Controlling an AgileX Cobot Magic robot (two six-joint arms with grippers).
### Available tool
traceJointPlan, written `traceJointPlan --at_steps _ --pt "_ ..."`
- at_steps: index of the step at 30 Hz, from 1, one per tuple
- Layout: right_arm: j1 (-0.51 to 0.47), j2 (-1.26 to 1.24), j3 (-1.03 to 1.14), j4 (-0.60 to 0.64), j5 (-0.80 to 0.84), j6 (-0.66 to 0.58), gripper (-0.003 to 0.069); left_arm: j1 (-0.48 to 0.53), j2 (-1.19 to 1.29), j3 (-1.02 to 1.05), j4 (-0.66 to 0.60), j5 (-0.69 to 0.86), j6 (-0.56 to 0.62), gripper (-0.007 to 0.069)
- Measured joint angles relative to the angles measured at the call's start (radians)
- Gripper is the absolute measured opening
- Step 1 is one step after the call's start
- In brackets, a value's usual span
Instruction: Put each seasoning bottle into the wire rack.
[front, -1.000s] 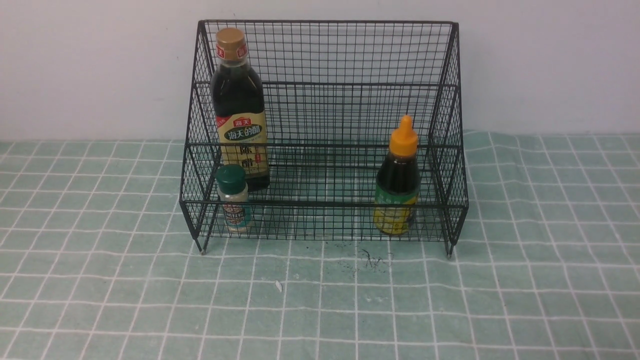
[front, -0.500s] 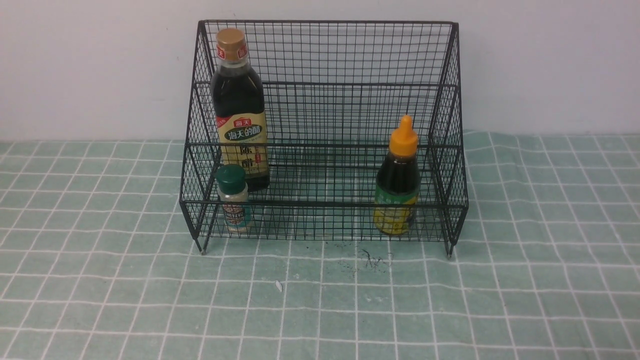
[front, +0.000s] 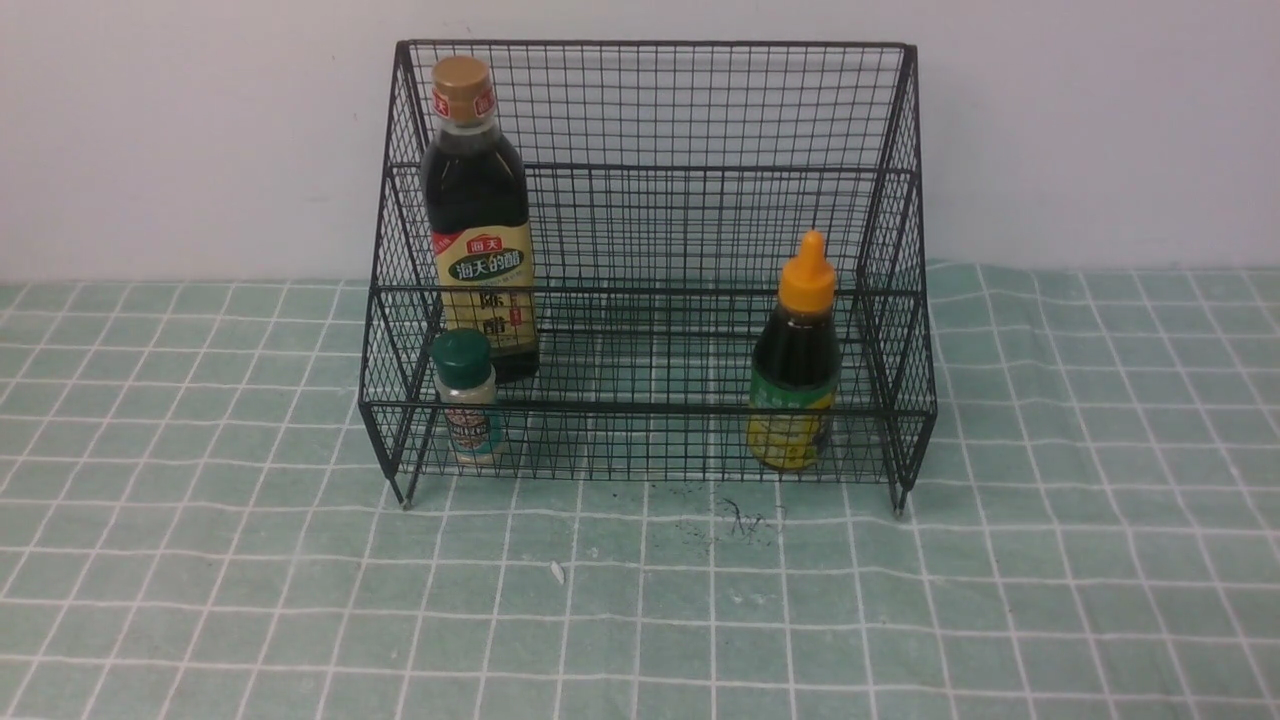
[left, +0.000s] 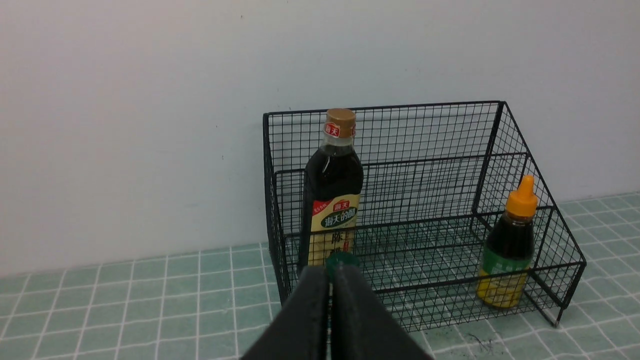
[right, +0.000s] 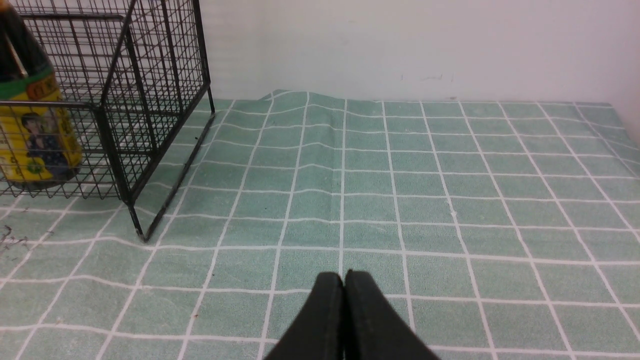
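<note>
Though mesh-thin, black wire rack (front: 650, 110) (stepped, boxy) around three bottles (front: 478, 215).

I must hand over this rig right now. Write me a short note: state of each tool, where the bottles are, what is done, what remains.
Left tool: shut, empty, away from the black wire-mesh rack.
Right tool: shut, empty, over the green checked cloth.
Tall dark bottle with gold cap: upright in the rack, left side.
Tiny green-capped jar: in front of it, lower tier.
Dark bottle with orange nozzle cap: lower tier, right side.
Done: all three are inside. Left: nothing visible.
</note>
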Motion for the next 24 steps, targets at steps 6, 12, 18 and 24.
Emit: traceJointPlan --at_steps 6,12,18,24 --pt "0.000 0.000 0.000 0.000 0.000 0.000 -0.0010 0.000 0.000 0.008 0.009 0.014 0.001 -0.0006" --pt "0.000 0.000 0.000 0.000 0.000 0.000 -0.0010 0.053 -0.080 0.153 0.072 -0.063 0.010 -0.0006" --pt "0.000 0.000 0.000 0.000 0.000 0.000 -0.0010 0.129 -0.214 0.441 0.075 -0.216 0.010 -0.0006" --pt "0.000 0.000 0.000 0.000 -0.001 0.000 -0.0010 0.157 -0.245 0.766 0.075 -0.379 0.010 -0.0006"
